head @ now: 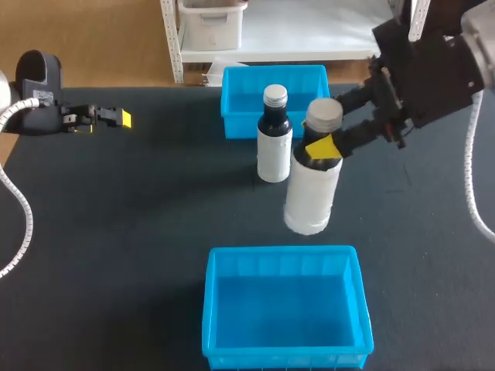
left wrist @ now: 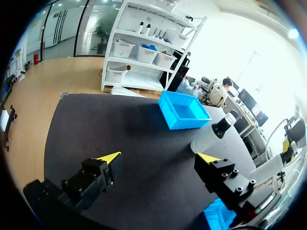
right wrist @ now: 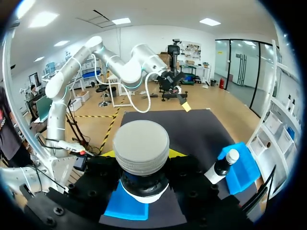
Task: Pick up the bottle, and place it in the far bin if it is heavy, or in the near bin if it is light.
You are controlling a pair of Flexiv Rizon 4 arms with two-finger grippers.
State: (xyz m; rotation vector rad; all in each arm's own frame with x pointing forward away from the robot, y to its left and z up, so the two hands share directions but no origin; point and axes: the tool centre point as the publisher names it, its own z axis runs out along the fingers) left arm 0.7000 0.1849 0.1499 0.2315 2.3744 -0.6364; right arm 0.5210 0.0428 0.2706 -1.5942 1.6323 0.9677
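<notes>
Held bottle (head: 309,193) hangs between far bin (head: 232,116) and near bin (head: 210,309).

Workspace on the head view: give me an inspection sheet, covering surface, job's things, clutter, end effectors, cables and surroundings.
Surface: black table, dark top.
Job's things: held bottle upright, apparently lifted, between the bins; second bottle standing in front of the far bin; near bin and far bin hold nothing visible.
Clutter: nothing seen.
End effectors: right end effector shut on the held bottle's neck; left end effector open, apart from everything.
Cables: left white cable and right white cable hang beside the arms.
Surroundings: nothing seen reaching over the table.
</notes>
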